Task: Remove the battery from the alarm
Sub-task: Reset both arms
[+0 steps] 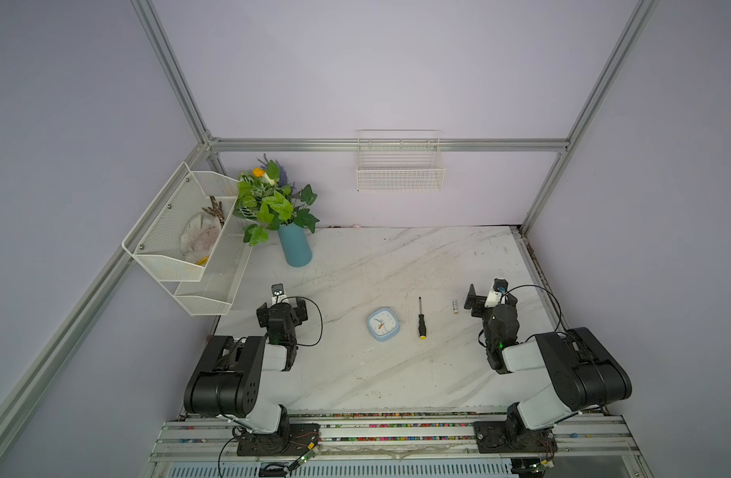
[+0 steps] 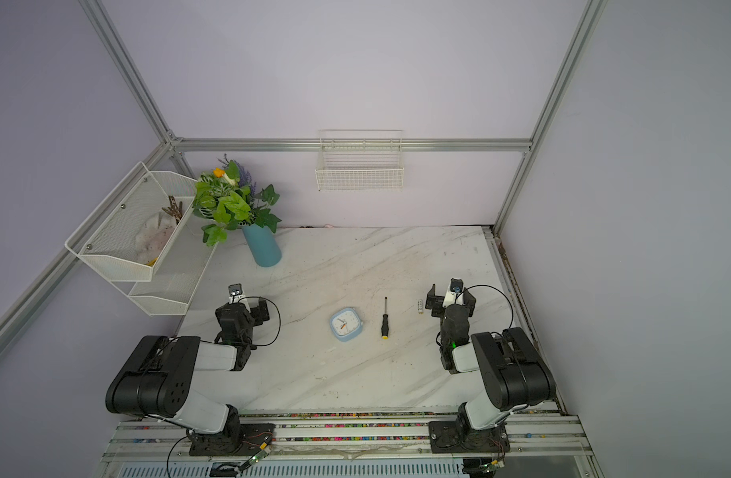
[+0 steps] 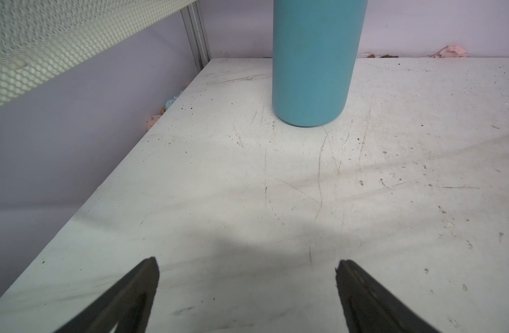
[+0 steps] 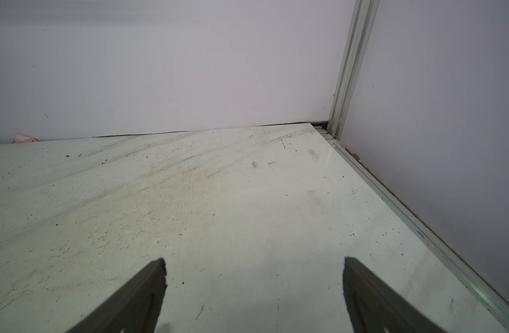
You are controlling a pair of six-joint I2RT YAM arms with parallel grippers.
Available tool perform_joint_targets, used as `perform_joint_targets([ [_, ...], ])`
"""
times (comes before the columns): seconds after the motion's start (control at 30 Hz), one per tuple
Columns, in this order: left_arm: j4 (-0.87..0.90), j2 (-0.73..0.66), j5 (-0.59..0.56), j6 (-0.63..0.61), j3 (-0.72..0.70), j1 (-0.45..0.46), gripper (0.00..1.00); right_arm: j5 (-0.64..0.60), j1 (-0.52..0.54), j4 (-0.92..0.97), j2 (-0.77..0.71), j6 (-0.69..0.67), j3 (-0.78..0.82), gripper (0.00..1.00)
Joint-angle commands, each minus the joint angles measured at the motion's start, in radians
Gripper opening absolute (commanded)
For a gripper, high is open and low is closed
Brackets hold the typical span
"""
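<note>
The battery (image 1: 455, 307) lies on the surface (image 1: 397, 372), outside the alarm (image 1: 382, 324) and well apart from it. In both top views I read the battery (image 2: 419, 307) as a small pale cylinder with its long axis running toward the back wall. The alarm lies flat and face up, white dial and orange hand showing, so its back is hidden from me. Between the two lies the screwdriver (image 1: 421, 319). Its yellow handle end is toward the arm bases and its shaft points at the back wall. It touches neither the alarm nor the battery.

My right claw (image 1: 488, 301) sits just beside the battery, on the side away from the screwdriver. From above I cannot tell how high it hangs over the surface. In the right wrist view the right claw (image 4: 254, 263) is spread wide, with only scuffed surface between its fingers.

My left claw (image 1: 282, 309) is on the far side of the alarm, well apart from it. In the left wrist view the left claw (image 3: 247, 265) is also spread wide over bare surface. The vase (image 3: 313, 72) stands upright ahead of it.

From above, the vase (image 1: 295, 246) stands near the back left corner of the surface and carries a leafy plant (image 1: 273, 202). A mesh rack (image 1: 177, 236) hangs on the left wall just beside the plant. A wire basket (image 1: 400, 174) hangs on the back wall above the surface.
</note>
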State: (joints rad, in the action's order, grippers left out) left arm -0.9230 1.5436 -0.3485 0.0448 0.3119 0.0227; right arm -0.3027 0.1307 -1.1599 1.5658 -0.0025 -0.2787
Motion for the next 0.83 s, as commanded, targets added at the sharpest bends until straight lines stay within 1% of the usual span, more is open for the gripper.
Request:
perform_joint_targets([
  [0.0, 0.006, -0.003, -0.010, 0.011, 0.062, -0.006, 1.00, 0.030, -0.006, -0.042, -0.017, -0.008, 0.009, 1.00],
  [0.17, 0.002, 0.009, -0.020, 0.013, 0.065, -0.006, 1.00, 0.024, -0.006, -0.075, 0.017, -0.005, 0.010, 1.00],
  [0.3, 0.006, 0.009, -0.019, 0.014, 0.067, -0.006, 1.00, 0.008, -0.007, -0.028, 0.011, 0.006, -0.009, 1.00],
  [0.8, 0.007, 0.009, -0.017, 0.014, 0.068, -0.006, 1.00, 0.007, -0.005, -0.025, 0.015, 0.006, -0.011, 1.00],
])
